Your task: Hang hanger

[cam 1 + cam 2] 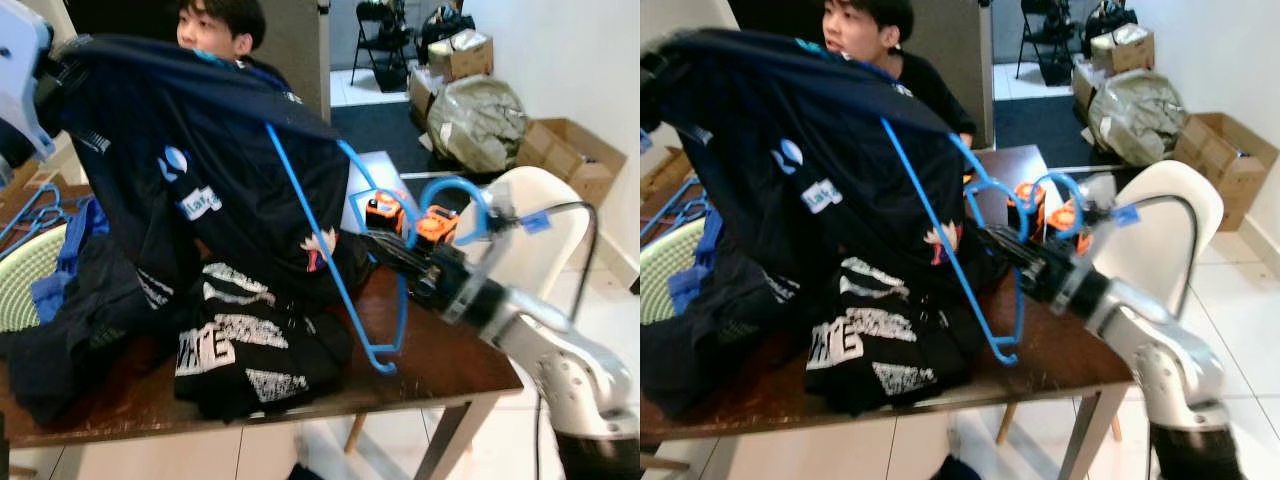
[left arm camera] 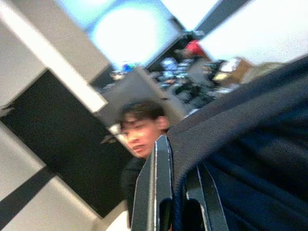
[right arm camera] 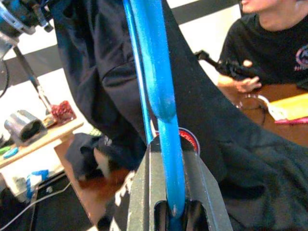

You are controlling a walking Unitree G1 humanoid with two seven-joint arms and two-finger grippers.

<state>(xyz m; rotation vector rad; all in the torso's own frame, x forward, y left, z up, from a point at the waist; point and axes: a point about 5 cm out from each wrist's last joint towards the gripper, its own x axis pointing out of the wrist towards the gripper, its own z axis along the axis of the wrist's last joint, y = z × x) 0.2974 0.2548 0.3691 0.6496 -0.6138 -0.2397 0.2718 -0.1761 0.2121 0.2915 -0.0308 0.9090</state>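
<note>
Looking from the head views: the right end effector (image 1: 400,262) is clamped on the blue hanger (image 1: 330,260), which sits tilted above the bench (image 1: 440,360), its lower corner hanging near the front edge.
Garment: a dark shirt (image 1: 210,170) is draped over the hanger's upper arm and lifted at the far left by the left end effector (image 1: 40,75).
Room: a person (image 1: 215,25) sits behind the bench; a white chair (image 1: 545,225) stands at the right end, cardboard boxes (image 1: 575,155) beyond.
Left wrist view: fingers (image 2: 156,192) pinched on the shirt's dark fabric.
Right wrist view: fingers (image 3: 144,192) closed around the hanger's blue bar.
</note>
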